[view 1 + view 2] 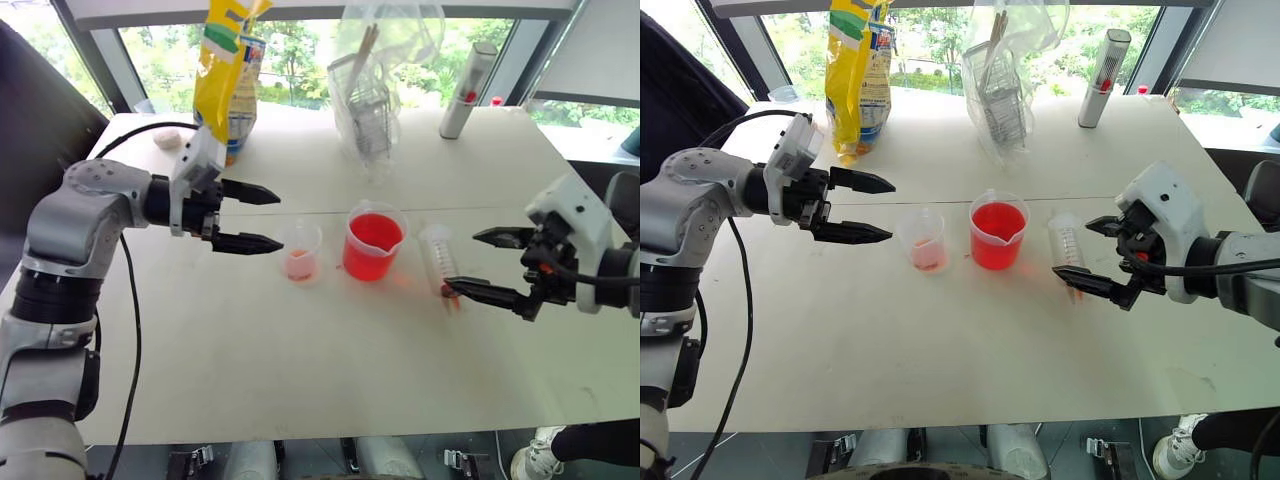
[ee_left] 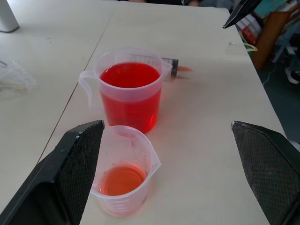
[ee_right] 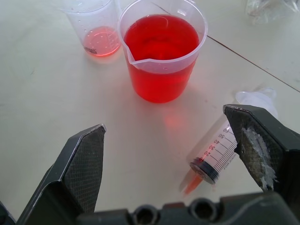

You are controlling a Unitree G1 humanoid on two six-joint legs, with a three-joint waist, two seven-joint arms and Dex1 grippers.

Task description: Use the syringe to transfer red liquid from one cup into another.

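A large plastic cup [image 1: 374, 243] nearly full of red liquid stands mid-table. To its left is a smaller clear cup [image 1: 301, 252] with a little pale red liquid at the bottom. A clear syringe [image 1: 439, 259] with an orange tip lies flat on the table right of the large cup. My right gripper [image 1: 487, 264] is open just right of the syringe, its lower finger near the tip, holding nothing. My left gripper [image 1: 262, 218] hovers open just left of the small cup, empty. The right wrist view shows the syringe [image 3: 217, 152] between its fingers.
At the back of the white table [image 1: 300, 370] stand a yellow snack bag [image 1: 226, 70], a clear bag with a wire utensil [image 1: 372, 95] and a grey cylinder [image 1: 466, 90]. A black cable [image 1: 132, 330] hangs by my left arm.
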